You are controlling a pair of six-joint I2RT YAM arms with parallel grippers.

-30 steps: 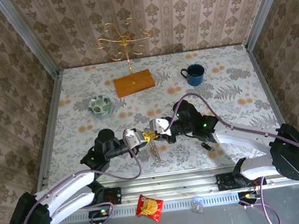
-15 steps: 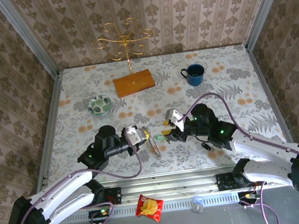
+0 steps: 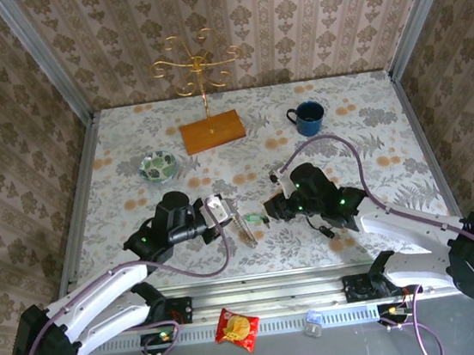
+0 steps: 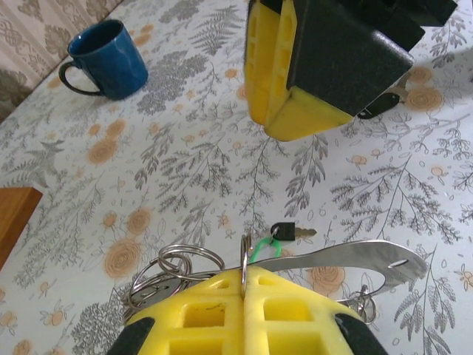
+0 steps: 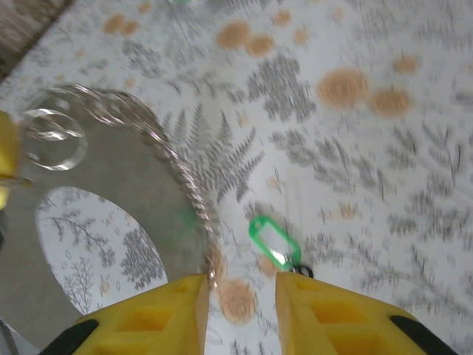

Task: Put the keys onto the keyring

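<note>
While the left claw point(image 4: 244, 279) was clamped on the keyring point(image 4: 355, 255), the right claw point(image 5: 240, 285) hung with jaws apart over the green key point(image 5: 272, 240) lying on the desk point(image 5: 369, 185) beside it, and likely needed to drop straight and pinch its head.

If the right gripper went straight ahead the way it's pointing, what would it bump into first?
Probably the tiny green-headed key, lying on the table just ahead of the open right gripper; depth is hard to judge.
</note>
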